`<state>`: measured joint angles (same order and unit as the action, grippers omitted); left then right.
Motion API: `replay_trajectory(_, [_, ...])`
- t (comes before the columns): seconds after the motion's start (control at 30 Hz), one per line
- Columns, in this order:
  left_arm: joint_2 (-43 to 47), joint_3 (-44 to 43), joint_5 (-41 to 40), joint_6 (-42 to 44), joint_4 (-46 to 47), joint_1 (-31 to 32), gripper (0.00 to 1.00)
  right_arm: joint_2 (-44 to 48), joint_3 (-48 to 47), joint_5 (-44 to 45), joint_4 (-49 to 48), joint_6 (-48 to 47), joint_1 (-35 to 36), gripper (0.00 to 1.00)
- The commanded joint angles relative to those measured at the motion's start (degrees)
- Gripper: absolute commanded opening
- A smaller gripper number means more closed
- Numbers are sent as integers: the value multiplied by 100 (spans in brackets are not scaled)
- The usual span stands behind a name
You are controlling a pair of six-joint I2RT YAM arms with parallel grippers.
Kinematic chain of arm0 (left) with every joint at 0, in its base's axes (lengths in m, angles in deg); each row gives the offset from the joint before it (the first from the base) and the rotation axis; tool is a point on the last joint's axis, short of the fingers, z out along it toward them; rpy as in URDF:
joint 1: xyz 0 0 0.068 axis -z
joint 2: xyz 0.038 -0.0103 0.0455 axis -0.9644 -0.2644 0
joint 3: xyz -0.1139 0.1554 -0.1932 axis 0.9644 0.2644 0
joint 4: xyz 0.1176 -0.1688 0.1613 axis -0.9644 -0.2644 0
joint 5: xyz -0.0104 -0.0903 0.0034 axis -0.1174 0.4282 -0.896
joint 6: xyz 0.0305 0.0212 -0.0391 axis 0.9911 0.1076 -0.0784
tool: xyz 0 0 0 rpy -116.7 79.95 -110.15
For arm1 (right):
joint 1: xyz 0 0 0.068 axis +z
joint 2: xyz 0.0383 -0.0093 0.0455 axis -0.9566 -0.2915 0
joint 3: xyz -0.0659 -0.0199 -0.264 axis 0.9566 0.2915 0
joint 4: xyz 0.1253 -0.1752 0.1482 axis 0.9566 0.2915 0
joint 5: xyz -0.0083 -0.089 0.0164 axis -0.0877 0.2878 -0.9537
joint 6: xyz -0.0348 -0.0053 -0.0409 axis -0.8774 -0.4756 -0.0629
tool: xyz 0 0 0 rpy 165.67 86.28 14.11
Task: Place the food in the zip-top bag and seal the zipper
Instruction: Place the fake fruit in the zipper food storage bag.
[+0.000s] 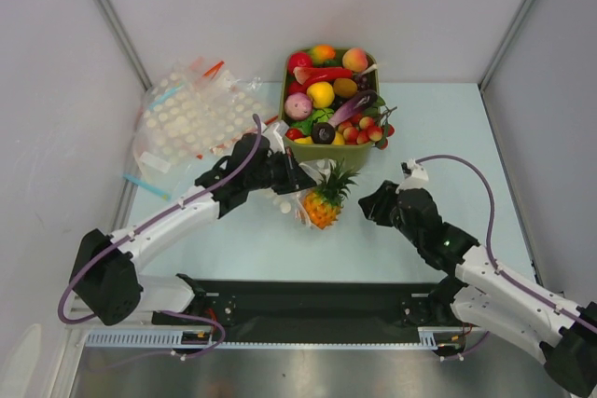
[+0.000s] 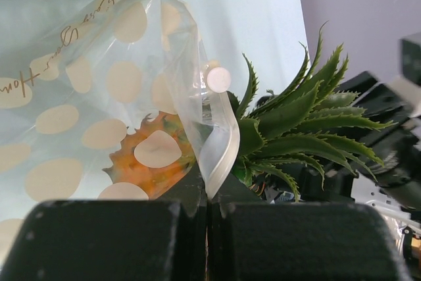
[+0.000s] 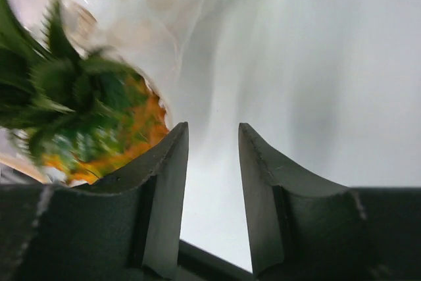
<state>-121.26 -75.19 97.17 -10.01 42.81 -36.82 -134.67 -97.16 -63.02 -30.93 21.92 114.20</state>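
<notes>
The pineapple point(image 1: 324, 202) lies mid-table point(image 1: 438, 128), its orange body partly inside the mouth of the clear dotted bag point(image 2: 131, 64) and its green crown pointing to 1 o'clock. At the fruit's 10 o'clock, the left gripper point(image 1: 297, 177) is clamped tight on the bag's pale strip point(image 2: 220, 149). At 3 o'clock and apart from the fruit, the right gripper point(image 3: 212, 162) is partly spread and holds nothing. A basket point(image 1: 359, 152) of toy food sits at 12 o'clock, with a heap of bags point(image 1: 191, 114) farther out at 10 o'clock.

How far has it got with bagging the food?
Barely started. The pineapple looks partly in the bag, orange body behind the plastic, green crown sticking out. The left fingers pinch the bag's mouth; the right fingers are open and empty alongside. The other food sits in the green box, and the zipper is unsealed.
</notes>
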Motion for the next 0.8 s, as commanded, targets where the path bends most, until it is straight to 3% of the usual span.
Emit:
replay_trajectory(0.0, [269, -8, 147, -34, 207, -58, 1, 15, 364, -673, -826, 544, -71, 40])
replay_trajectory(0.27, [340, -8, 155, -42, 198, -67, 0, 472, 1358, -1394, -2004, 1186, -116, 35])
replay_trajectory(0.77, [401, 36, 252, -95, 260, -67, 0, -81, 1825, -2027, -3226, 1468, -54, 34])
